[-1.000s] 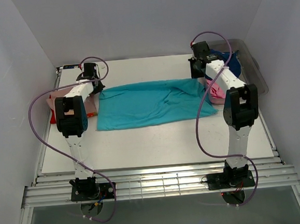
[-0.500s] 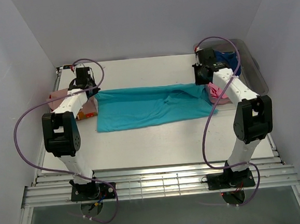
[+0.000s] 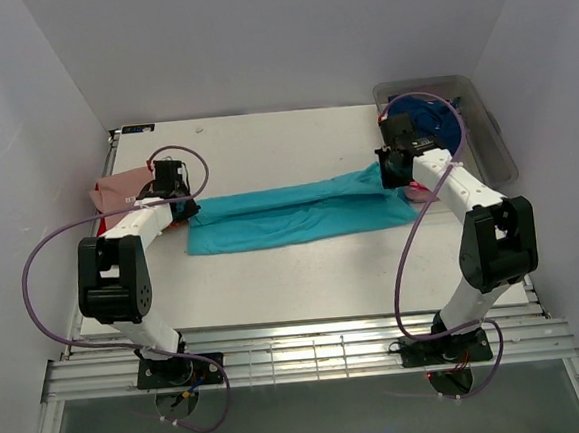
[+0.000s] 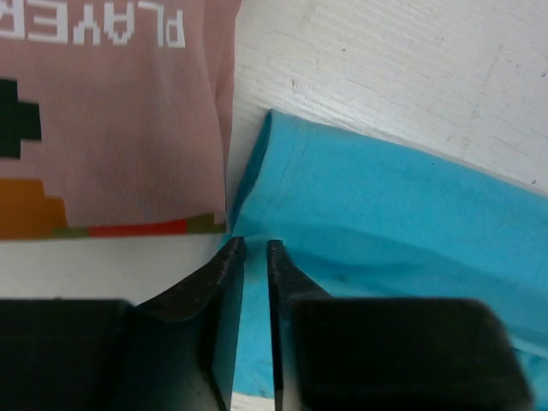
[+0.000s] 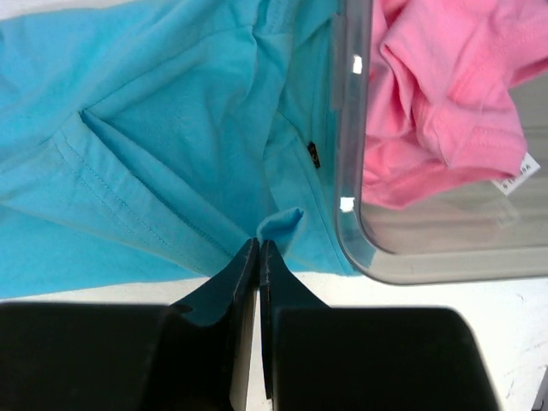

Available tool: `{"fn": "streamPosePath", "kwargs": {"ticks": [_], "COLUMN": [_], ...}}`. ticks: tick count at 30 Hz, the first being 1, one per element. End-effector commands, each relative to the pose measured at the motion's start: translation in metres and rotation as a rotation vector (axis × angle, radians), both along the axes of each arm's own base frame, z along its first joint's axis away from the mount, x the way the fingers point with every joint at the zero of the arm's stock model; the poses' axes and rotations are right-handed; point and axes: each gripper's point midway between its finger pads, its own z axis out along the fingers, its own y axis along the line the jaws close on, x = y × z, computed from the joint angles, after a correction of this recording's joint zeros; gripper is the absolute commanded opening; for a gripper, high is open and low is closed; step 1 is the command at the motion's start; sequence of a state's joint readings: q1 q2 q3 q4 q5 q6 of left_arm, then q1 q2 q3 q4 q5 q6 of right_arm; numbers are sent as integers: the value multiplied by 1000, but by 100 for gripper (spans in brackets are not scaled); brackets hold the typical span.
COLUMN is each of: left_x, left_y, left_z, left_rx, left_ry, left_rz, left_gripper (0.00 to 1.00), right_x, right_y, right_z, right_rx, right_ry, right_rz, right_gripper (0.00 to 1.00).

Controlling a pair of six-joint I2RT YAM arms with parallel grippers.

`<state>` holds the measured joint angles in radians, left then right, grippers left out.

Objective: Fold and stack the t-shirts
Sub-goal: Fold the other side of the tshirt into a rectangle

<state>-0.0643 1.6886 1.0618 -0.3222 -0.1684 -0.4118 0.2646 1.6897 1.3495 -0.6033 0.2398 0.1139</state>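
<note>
The turquoise t-shirt (image 3: 289,212) lies stretched across the table as a narrow folded band. My left gripper (image 3: 180,207) is shut on its left edge (image 4: 360,214), with cloth between the fingers. My right gripper (image 3: 394,171) is shut on its right edge (image 5: 171,145); a small tuft of cloth sticks out at the tips. The salmon-pink t-shirt (image 3: 117,195) with white lettering (image 4: 103,103) lies folded at the table's left edge, just left of my left gripper. A bright pink t-shirt (image 5: 445,94) and a navy one (image 3: 432,115) sit in the tub.
The clear grey plastic tub (image 3: 488,131) stands at the back right; its rim (image 5: 351,171) is close beside my right gripper. White walls close in on both sides and the back.
Both grippers have pulled the far edge of the turquoise shirt toward the near side, making the band it already formed narrower. Both arms moved nearer.
</note>
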Motion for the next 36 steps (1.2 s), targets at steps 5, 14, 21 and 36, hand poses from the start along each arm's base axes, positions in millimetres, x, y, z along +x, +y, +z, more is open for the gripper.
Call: {"fn": "streamPosePath", "kwargs": {"ticks": [5,14,21,36], "left_x": [-28,-21,6,-1], "left_y": [-11,-35,-54,-37], "left_z": [40,70,23,-52], "left_rx": [82,50,10,100], "left_ry": [-43,-122,-12,156], "left_rz": [-6,-33,-35,59], "left_gripper": [56,53,13,2], "right_x": [-35,-43,-14,54], "right_y": [-22,-15,6,78], "right_z": [0,5,7,-24], "right_rx": [-76,-36,38,256], "right_ry": [49,22,-29,19], "right_rz": [-81,-81,-39,155], "right_gripper": [22,37,19,35]}}
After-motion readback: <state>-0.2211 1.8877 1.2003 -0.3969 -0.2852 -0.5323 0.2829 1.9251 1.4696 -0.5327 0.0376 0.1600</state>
